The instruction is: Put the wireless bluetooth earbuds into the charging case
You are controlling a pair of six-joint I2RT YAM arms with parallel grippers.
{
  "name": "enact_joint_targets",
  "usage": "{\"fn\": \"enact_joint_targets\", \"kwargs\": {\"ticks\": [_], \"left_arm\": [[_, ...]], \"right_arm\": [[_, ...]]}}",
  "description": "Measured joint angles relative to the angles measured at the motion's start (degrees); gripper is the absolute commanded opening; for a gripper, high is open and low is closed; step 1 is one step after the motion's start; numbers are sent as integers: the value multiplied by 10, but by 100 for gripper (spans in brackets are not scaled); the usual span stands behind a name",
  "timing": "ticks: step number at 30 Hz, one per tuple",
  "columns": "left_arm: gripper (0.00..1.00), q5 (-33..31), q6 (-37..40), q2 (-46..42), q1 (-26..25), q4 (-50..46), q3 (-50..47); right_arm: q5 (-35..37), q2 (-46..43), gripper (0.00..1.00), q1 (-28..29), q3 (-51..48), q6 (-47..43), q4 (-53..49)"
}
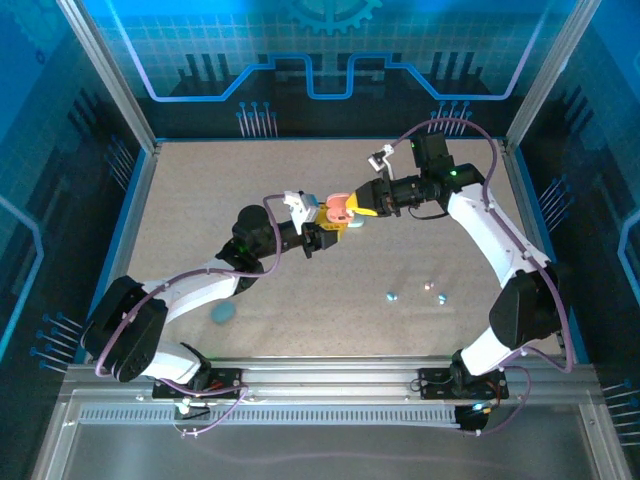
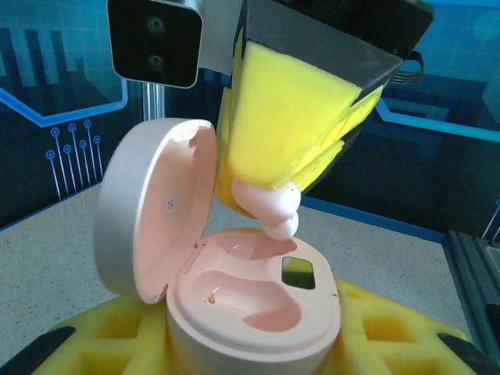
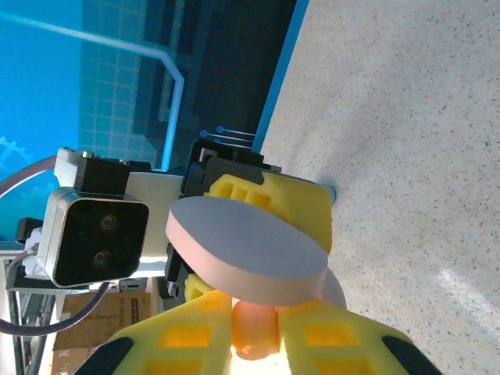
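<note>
Well to the left of the pink charging case [image 1: 338, 208], nearer the arm bases, a pale blue oval case [image 1: 222, 313] lies alone on the surface [image 1: 200, 200]. Just left of the pink case and beneath it, the left fingers [image 2: 391, 336] are closed on its base, with its lid [image 2: 152, 211] hinged open to the back and the near well [image 2: 234, 295] bare. Over the case from the right, the right fingers [image 2: 289, 117] pinch a pink earbud [image 2: 269, 205] tightly, its tip at the mouth of the far well; whether it touches is unclear. Right of the case and nearer the bases, three more lie on the surface: two pale blue earbuds and a second pink earbud [image 1: 441, 298].
</note>
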Motion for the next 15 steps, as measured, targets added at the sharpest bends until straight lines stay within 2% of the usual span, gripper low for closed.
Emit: {"fn": "enact_joint_targets", "kwargs": {"ticks": [15], "left_arm": [[34, 6, -4, 0, 0, 7, 0]], "right_arm": [[35, -16, 19, 9, 0, 0, 0]]}}
